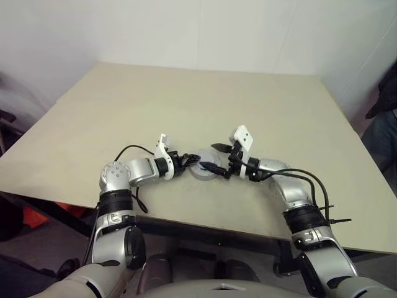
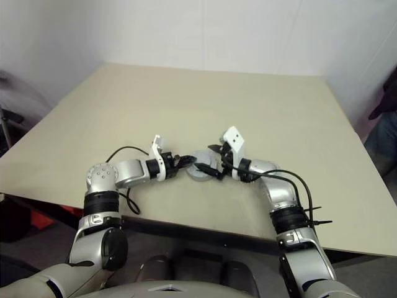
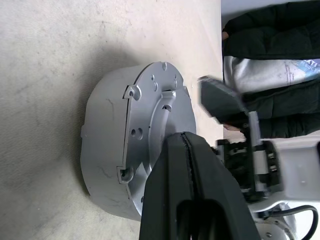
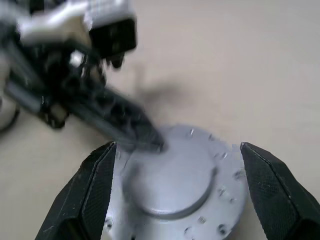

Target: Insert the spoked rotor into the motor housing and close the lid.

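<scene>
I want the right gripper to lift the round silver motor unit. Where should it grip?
Probably across the smooth outer wall of the motor housing, coming from above: it lies flat on the table, and the open right gripper is already close to it.

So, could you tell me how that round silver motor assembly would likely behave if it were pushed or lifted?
The motor housing looks like solid metal, so probably rigid and heavy for its size. Lying flat on the table, it should slide, not roll. Its smooth rim may slip between fingers.
</scene>
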